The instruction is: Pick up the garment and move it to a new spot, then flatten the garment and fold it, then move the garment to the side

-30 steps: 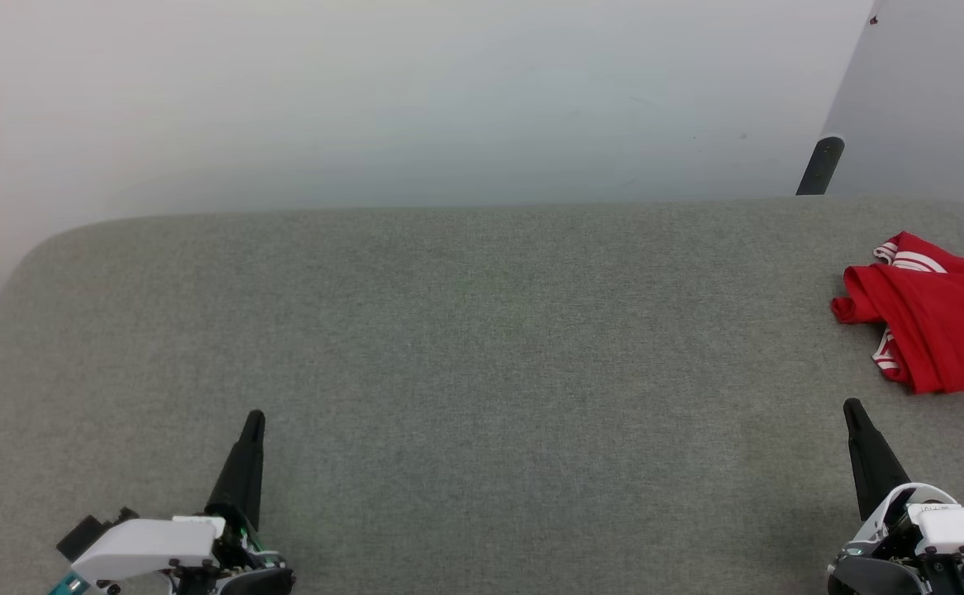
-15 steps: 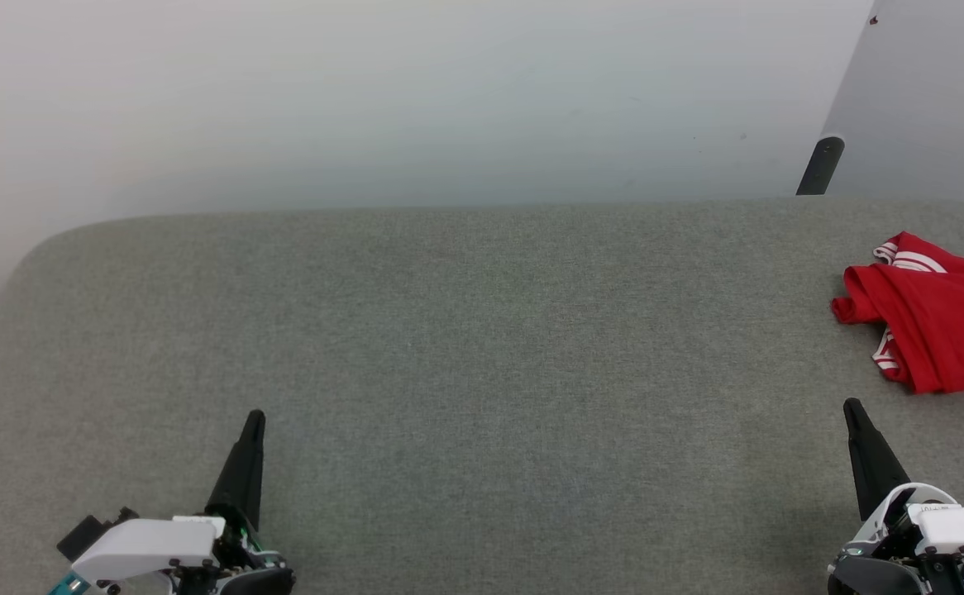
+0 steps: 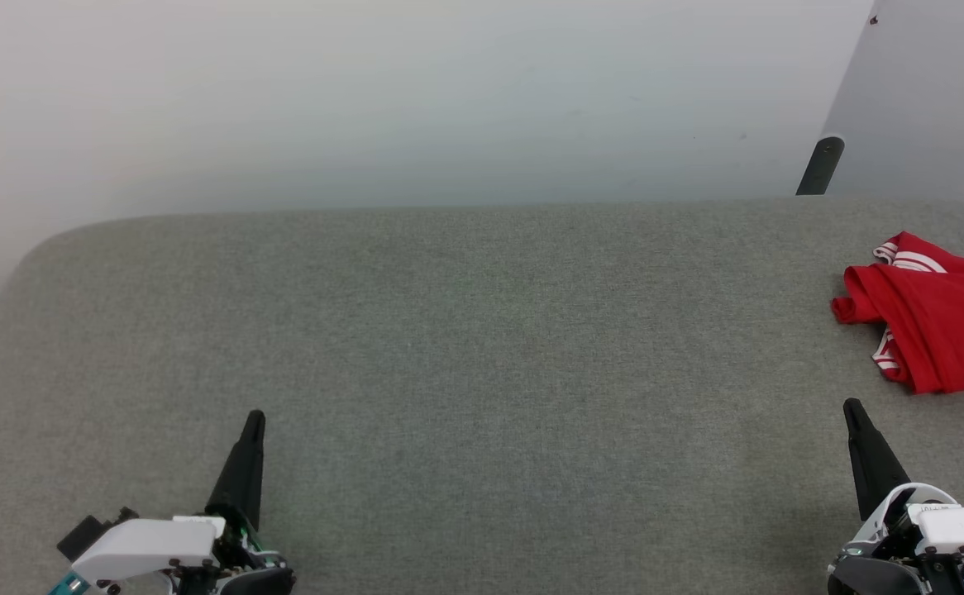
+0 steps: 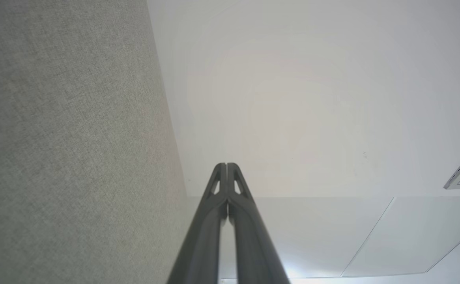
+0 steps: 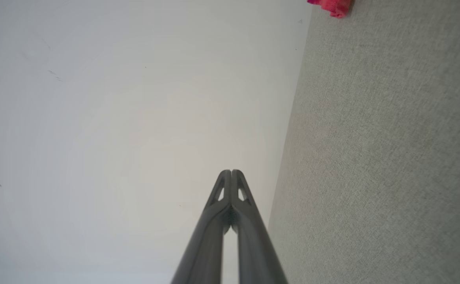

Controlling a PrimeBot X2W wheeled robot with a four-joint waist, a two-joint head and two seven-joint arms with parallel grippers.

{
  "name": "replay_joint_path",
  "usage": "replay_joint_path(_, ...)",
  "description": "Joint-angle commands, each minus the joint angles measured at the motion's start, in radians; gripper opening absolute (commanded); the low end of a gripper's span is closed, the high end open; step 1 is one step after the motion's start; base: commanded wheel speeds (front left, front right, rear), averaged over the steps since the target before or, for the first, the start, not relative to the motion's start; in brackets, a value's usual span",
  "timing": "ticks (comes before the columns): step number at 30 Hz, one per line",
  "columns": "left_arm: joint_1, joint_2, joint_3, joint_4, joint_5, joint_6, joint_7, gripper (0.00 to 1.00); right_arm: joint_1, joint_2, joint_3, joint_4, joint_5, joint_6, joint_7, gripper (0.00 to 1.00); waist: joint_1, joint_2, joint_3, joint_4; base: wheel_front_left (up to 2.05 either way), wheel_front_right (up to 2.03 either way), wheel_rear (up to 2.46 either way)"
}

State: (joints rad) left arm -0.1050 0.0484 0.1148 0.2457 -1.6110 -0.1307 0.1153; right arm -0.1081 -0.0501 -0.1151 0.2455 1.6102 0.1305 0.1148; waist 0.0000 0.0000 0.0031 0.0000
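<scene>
At the lower left of the head view, the left gripper point(image 3: 255, 418), two long dark fingers on a white wrist, sits low over the broad grey fabric-covered table point(image 3: 482, 330), fingers pressed tip to tip. A pale plain wall point(image 3: 366, 99) spans the top. At the upper right, a short dark post point(image 3: 819, 165) stands behind the table's far edge. Below it, at the right edge, the garment point(image 3: 937, 326), a crumpled red jersey shirt with red-and-white striped trim, lies heaped on the table, partly cut off. At the lower right, the right gripper point(image 3: 851, 407), likewise closed and empty, points up the frame near the heap but apart from it.
</scene>
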Motion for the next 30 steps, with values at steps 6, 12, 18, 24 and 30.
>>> replay_joint_path(6,-0.008,0.0,0.002,-0.002,-0.003,0.0,0.002,0.0,-0.003,0.002,0.0,-0.002,0.005,0.0,0.002,0.0,0.0,0.0,0.0,0.0,0.0,0.0,0.0)
replay_joint_path(12,-0.008,0.0,0.002,-0.002,-0.003,0.0,0.002,0.0,-0.003,0.002,0.0,-0.002,0.005,0.0,0.002,0.0,0.0,0.0,0.0,0.0,0.0,0.0,0.0)
replay_joint_path(18,-0.008,0.0,0.002,-0.002,-0.003,0.0,0.002,0.0,-0.003,0.002,0.0,-0.002,0.005,0.0,0.002,0.0,0.0,0.0,0.0,0.0,0.0,0.0,0.0)
replay_joint_path(24,-0.008,0.0,0.002,-0.002,-0.003,0.0,0.002,0.0,-0.003,0.002,0.0,-0.002,0.005,0.0,0.002,0.0,0.0,0.0,0.0,0.0,0.0,0.0,0.0)
replay_joint_path(30,-0.008,0.0,0.001,-0.002,-0.003,0.0,0.002,0.0,-0.003,0.002,0.0,-0.002,0.005,0.0,0.002,0.0,0.0,0.0,0.0,0.0,0.0,0.0,0.0)
